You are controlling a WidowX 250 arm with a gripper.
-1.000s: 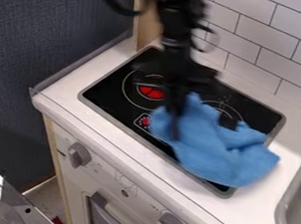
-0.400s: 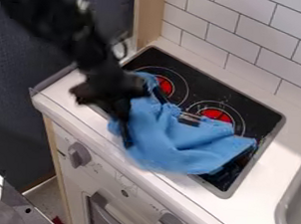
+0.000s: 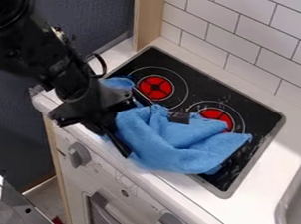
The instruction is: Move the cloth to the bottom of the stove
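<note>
**Blue cloth lying over the stove's front rim, pincer spread**

You are looking at the blue cloth (image 3: 170,143) lying rumpled over the front part of the black cooktop (image 3: 196,83), its lower edge spilling past the rim onto the white counter (image 3: 249,221). A smaller fold is showing at the cooktop's left, behind the arm. Your gripper (image 3: 153,136) is hanging down at a slant from the upper left, and its two fingers are standing wide apart: one is pointing down at the cloth's front left edge, the other is reaching across its top.

Two red burners are showing: the left burner (image 3: 156,87) is sitting behind the cloth, and the right burner (image 3: 214,115) is being partly covered by it. Below, two grey knobs (image 3: 79,154) are jutting from the oven front, and a grey sink (image 3: 298,201) is sitting to the right.
</note>
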